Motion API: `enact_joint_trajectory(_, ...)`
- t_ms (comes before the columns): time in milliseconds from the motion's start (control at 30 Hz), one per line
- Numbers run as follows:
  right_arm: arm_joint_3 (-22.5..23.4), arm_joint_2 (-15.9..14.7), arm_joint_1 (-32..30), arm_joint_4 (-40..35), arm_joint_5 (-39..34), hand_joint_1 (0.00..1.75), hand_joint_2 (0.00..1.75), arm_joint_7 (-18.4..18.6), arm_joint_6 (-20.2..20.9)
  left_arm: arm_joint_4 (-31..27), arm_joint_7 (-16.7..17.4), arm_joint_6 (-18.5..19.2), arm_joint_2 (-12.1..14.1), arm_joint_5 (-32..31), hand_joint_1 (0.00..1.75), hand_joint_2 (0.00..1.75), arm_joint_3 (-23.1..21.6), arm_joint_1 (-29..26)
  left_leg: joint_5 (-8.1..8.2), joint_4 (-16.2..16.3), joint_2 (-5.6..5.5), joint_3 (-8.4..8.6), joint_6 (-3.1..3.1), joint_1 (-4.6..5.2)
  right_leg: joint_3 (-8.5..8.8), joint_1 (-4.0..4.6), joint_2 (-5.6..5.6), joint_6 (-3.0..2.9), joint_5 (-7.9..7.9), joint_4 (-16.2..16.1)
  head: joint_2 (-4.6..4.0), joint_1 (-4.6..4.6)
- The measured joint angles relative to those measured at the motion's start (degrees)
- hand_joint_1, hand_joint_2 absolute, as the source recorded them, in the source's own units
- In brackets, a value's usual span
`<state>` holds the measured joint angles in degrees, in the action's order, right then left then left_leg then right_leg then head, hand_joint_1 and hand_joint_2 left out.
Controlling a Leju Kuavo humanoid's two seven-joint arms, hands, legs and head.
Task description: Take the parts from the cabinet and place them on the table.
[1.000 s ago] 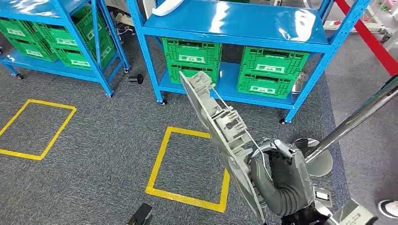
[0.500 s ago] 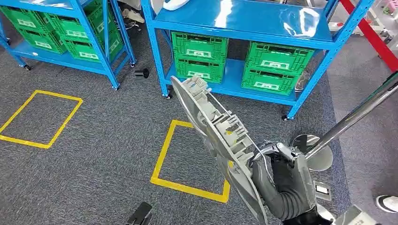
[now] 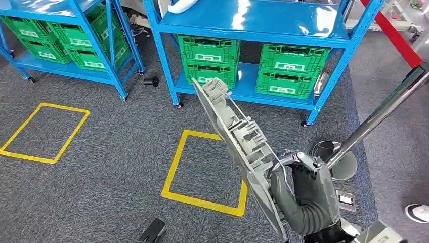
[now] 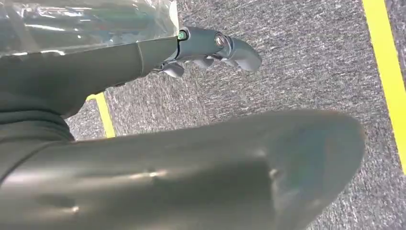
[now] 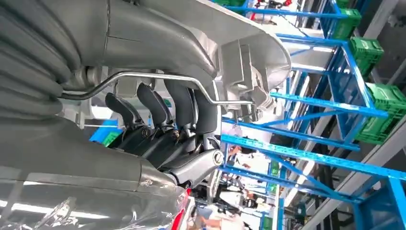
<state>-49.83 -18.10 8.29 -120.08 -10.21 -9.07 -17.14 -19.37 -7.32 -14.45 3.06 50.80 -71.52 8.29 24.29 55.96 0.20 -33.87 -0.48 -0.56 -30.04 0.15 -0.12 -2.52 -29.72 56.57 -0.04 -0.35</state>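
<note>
A: We have the grey moulded part [image 3: 238, 147] in our right robot hand [image 3: 298, 190], fingers [image 5: 184, 103] curled around its lower end, beside the thin wire rod that runs along it. It sticks up and away from us at a slant, its ribbed inner side facing us.

B: And compared with a second ago? The whole picture has shifted.

A: It has. The blue shelving rack [image 3: 253, 30] and the yellow floor square [image 3: 202, 172] slid one way half a second back and have now slid the other way, so it is our head that swings, not the furniture. The part keeps the same place against the robot hand throughout, so the grip looks firm.

B: So we are walking with it?

A: That is our reading: the part is out of the cabinet and in transit, with carpet [image 3: 111, 167] below us and the blue rack's open top in sight ahead.

B: The left robot hand [image 4: 210, 45]?

A: It hangs over the carpet, fingers loosely apart, holding nothing.

B: Anything to mind?

A: A person's shoe [image 3: 419, 211] stands near on our right, next to a chrome stand [image 3: 374, 126]. The long part could clip either as we turn.
</note>
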Motion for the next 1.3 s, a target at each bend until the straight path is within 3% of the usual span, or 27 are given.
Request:
enact_joint_trajectory(100,0.02,0.0,0.1,0.02,0.42,1.75,1.75,-0.02,-0.09,0.0,-0.04,0.02,-0.02,0.07,0.0,1.75,-0.13,0.02,0.18,0.07,0.0,-0.17,-0.07,0.05,-0.04,-0.12,-0.03,0.04,-0.03,-0.14,0.0,0.02)
enact_joint_trajectory(167,0.04,0.02,0.16,-0.02,0.94,1.75,1.75,-0.13,-0.2,-0.07,-0.28,0.0,0.13,0.2,0.0,1.75,-0.13,0.0,-0.09,-1.27,-0.13,0.48,1.35,0.34,0.8,-0.23,-0.38,0.74,0.4,-1.55,0.0,-0.28)
enact_joint_trajectory(200,0.07,0.0,0.1,-0.04,1.05,1.75,1.75,-0.18,-0.26,-0.11,-0.42,-0.04,0.02,0.24,0.0,1.75,-0.13,-0.12,-1.06,-3.62,-0.19,1.95,0.88,-0.59,1.11,-0.26,-0.29,0.66,0.05,-1.44,0.0,-0.68)
enact_joint_trajectory(233,0.04,-0.02,0.29,-0.04,1.11,1.75,1.75,-0.26,-0.28,-0.11,-0.55,-0.07,-0.05,0.24,0.0,1.75,-0.13,-0.06,-1.31,-4.45,-0.48,2.49,0.93,-0.63,0.27,-0.15,-0.15,0.99,-1.09,0.0,0.0,-0.33)
enact_joint_trajectory(333,0.0,-0.02,0.32,0.0,1.14,1.75,1.75,-0.31,-0.31,-0.11,-0.63,-0.13,0.0,0.31,0.0,1.75,-0.11,-0.21,-1.12,-4.34,-1.06,2.43,0.55,-1.06,-6.47,-1.17,0.07,2.17,-6.74,12.42,0.0,0.24)
enact_joint_trajectory(367,-0.02,-0.02,0.3,0.02,1.14,1.75,1.75,-0.31,-0.31,-0.11,-0.76,-0.13,0.0,0.43,0.0,1.75,-0.11,-0.38,-0.9,-4.09,-1.41,2.39,0.19,-1.35,-8.09,-1.58,0.1,2.65,-6.87,14.95,0.0,0.26)
enact_joint_trajectory(400,-0.07,-0.02,0.3,0.07,1.14,1.75,1.75,-0.26,-0.13,-0.11,-1.14,-0.15,-0.02,0.77,0.0,1.75,-0.11,-0.58,-0.59,-3.69,-1.96,2.37,-0.3,-1.77,-8.11,-1.91,0.09,3.18,-5.41,14.46,0.0,0.26)
enact_joint_trajectory(433,-0.2,-0.02,0.31,0.09,1.11,1.75,1.75,-0.17,0.13,-0.11,-1.7,-0.2,-0.02,1.31,0.0,1.75,-0.11,-0.78,-0.18,-3.02,-2.55,2.3,-0.92,-2.31,-6.85,-2.3,0.11,3.74,-2.81,11.38,0.0,0.28)
enact_joint_trajectory(467,-0.31,0.02,0.35,0.09,1.11,1.75,1.75,-0.15,0.35,-0.11,-2.21,-0.2,-0.07,1.62,0.0,1.75,-0.11,-1.0,0.38,-2.09,-3.23,2.17,-1.65,-2.96,-4.62,-2.86,0.31,4.35,0.17,6.52,0.0,0.31)
enact_joint_trajectory(500,-0.5,0.09,0.47,0.13,1.09,1.75,1.75,-0.13,0.77,-0.09,-2.68,-0.15,-0.05,2.08,0.0,1.75,-0.07,-1.19,1.12,-0.86,-3.8,1.81,-2.48,-3.32,-2.58,-3.6,1.42,5.17,2.15,1.82,0.0,0.41)
enact_joint_trajectory(533,-0.72,0.24,0.76,0.46,1.0,1.75,1.75,-0.09,1.09,-0.02,-3.04,-0.13,0.2,2.38,0.0,1.75,0.02,-1.44,1.61,0.04,-4.23,0.89,-3.31,-3.32,-2.44,-3.28,4.26,5.85,0.12,2.63,0.0,0.92)
enact_joint_trajectory(567,-0.87,0.53,0.94,0.57,1.01,1.75,1.75,-0.07,1.36,0.02,-3.15,-0.07,0.39,2.51,0.0,1.75,0.07,-1.5,1.93,1.4,-4.6,0.36,-3.62,-3.29,-3.16,-3.58,3.91,4.28,0.24,2.71,0.0,1.6)
enact_joint_trajectory(633,-1.18,0.83,0.91,0.79,0.98,1.75,1.75,0.09,1.74,0.02,-3.47,0.0,0.35,2.67,0.0,1.75,0.11,-2.15,1.43,0.97,-5.28,-0.03,-3.99,-3.12,-3.57,-3.25,2.77,3.07,-0.17,3.86,0.0,0.28)
enact_joint_trajectory(700,-1.53,1.07,1.31,1.16,1.05,1.75,1.75,0.24,2.06,0.02,-3.48,0.09,0.28,2.64,0.0,1.75,0.09,-2.49,1.68,1.05,-5.26,-0.59,-4.38,-3.44,-3.5,-3.26,1.61,1.88,-0.3,3.79,0.0,-0.11)
enact_joint_trajectory(733,-1.64,1.27,1.47,1.29,1.16,1.75,1.75,0.28,2.12,0.02,-3.5,0.09,0.26,2.64,0.0,1.75,0.09,-2.57,2.73,2.76,-3.08,-1.21,-4.12,-3.1,-3.29,-3.06,1.09,1.53,-0.31,3.79,0.0,-0.55)
enact_joint_trajectory(767,-1.73,1.47,1.64,1.38,1.42,1.75,1.75,0.31,2.23,0.04,-3.54,0.09,0.26,2.64,0.0,1.75,0.11,-2.46,4.89,6.96,-1.57,-2.99,-3.73,-2.67,-3.11,-2.74,0.33,1.25,-0.46,3.73,0.0,-1.14)
enact_joint_trajectory(833,-1.88,1.62,1.83,1.57,1.68,1.75,1.75,0.41,2.43,0.09,-3.61,0.09,0.26,2.64,0.0,1.75,0.13,-2.33,8.14,15.52,-1.09,-6.89,-3.11,-2.08,-2.89,-2.08,-1.08,0.79,-0.74,3.74,0.0,-1.77)
enact_joint_trajectory(867,-1.97,1.64,1.84,1.68,1.88,1.75,1.75,0.5,2.54,0.13,-3.67,0.09,0.26,2.64,0.0,1.75,0.11,-2.4,8.48,18.12,-1.08,-8.21,-2.65,-1.77,-2.76,-1.67,-1.79,0.53,-0.91,3.74,0.0,-2.03)
enact_joint_trajectory(933,-2.12,1.79,1.84,1.88,2.01,1.75,1.75,0.61,2.69,0.26,-3.78,0.07,0.26,2.64,0.0,1.75,0.11,-2.61,5.75,16.05,-1.01,-7.42,-1.34,-0.98,-2.36,-0.91,-2.83,0.26,-1.35,3.73,0.0,-2.43)
enact_joint_trajectory(1000,-2.34,2.01,1.99,1.9,2.08,1.75,1.75,0.66,2.75,0.31,-3.96,0.04,0.26,2.6,0.0,1.75,0.13,-2.6,0.8,7.34,0.13,-3.57,0.75,0.4,-1.52,-0.21,-3.95,0.11,-1.93,3.64,0.0,-2.8)
enact_joint_trajectory(1033,-2.4,2.12,1.99,1.9,2.1,1.75,1.75,0.7,2.82,0.35,-3.94,0.04,0.31,2.6,0.0,1.75,0.11,-2.5,1.95,6.58,2.66,-2.95,1.87,0.9,-1.14,-0.16,-4.58,0.19,-2.07,3.07,0.02,-2.56)
enact_joint_trajectory(1067,-2.47,2.12,2.07,1.92,2.12,1.75,1.75,0.66,2.84,0.42,-4.02,0.02,0.26,2.6,0.0,1.75,0.13,-2.43,1.22,5.84,4.03,-2.28,2.24,1.82,-0.92,0.28,-5.13,0.5,-2.13,3.09,0.0,-2.2)
enact_joint_trajectory(1167,-2.56,2.27,2.18,1.92,2.19,1.75,1.75,0.7,2.91,0.52,-3.91,0.04,0.33,2.58,0.0,1.75,0.11,-2.61,1.7,4.53,2.61,-2.13,2.55,1.96,-0.73,0.26,-7.02,0.97,-2.01,2.41,0.0,-2.73)
enact_joint_trajectory(1200,-2.56,2.38,2.26,1.9,2.21,1.75,1.75,0.7,2.93,0.52,-3.87,0.07,0.28,2.56,0.0,1.75,0.11,-2.64,2.1,2.02,1.66,-0.7,2.46,1.09,-0.61,0.24,-6.87,1.53,-2.65,2.32,0.0,-2.84)
enact_joint_trajectory(1233,-2.58,2.38,2.34,1.95,2.23,1.75,1.75,0.79,2.99,0.52,-3.83,0.07,0.24,2.58,0.0,1.75,0.13,-2.55,1.83,1.68,0.96,-0.59,1.94,0.91,-0.97,-0.06,-3.72,1.78,-3.18,3.26,0.02,-2.51)
enact_joint_trajectory(1267,-2.62,2.36,2.37,1.95,2.27,1.75,1.75,0.77,3.08,0.52,-3.76,0.02,0.24,2.62,0.0,1.75,0.13,-2.37,1.72,1.53,0.35,-0.63,2.02,0.8,-2.32,-0.28,-1.58,1.85,-4.43,5.67,0.0,-2.19)
enact_joint_trajectory(1300,-2.62,2.36,2.32,1.97,2.29,1.75,1.75,0.81,3.1,0.52,-3.61,0.07,0.24,2.64,0.0,1.75,0.13,-2.2,1.73,1.56,-0.53,-0.72,2.02,0.72,-4.66,-0.46,-0.46,1.93,-6.38,10.18,0.0,-1.88)
